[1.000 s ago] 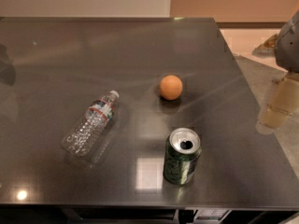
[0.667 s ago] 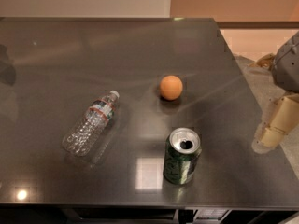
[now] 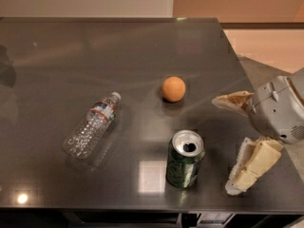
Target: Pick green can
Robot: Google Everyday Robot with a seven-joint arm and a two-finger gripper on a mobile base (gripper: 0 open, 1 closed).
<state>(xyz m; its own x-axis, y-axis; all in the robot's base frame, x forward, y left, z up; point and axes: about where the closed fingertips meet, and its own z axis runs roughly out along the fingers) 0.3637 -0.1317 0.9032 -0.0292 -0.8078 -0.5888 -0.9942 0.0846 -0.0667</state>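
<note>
In the camera view, a dark grey glossy surface (image 3: 95,56) carries a dark green aluminium drink can (image 3: 184,159) with pale yellowish markings. The can stands upright near the front edge, and its silver top shows the pull-tab opening. I place everything else from that can.

Just to its right, near but not touching it, is the robot's claw (image 3: 223,145), with its pale grey housing further right at the edge of the view. Its two cream-coloured fingers (image 3: 232,101) are spread wide apart. One reaches out behind and to the right of the can, and the other sits to the right of the can's body. The claw has hold of nothing.

Behind the can and slightly left, well apart from it, rests a small round orange sphere (image 3: 174,89); I cannot tell whether it is a ball or a fruit. Well off to the can's left, a clear plastic water bottle (image 3: 92,126) lies on its side, its white cap pointing toward the sphere. A bright square reflection (image 3: 152,176) lies on the surface just left of the can's base.
</note>
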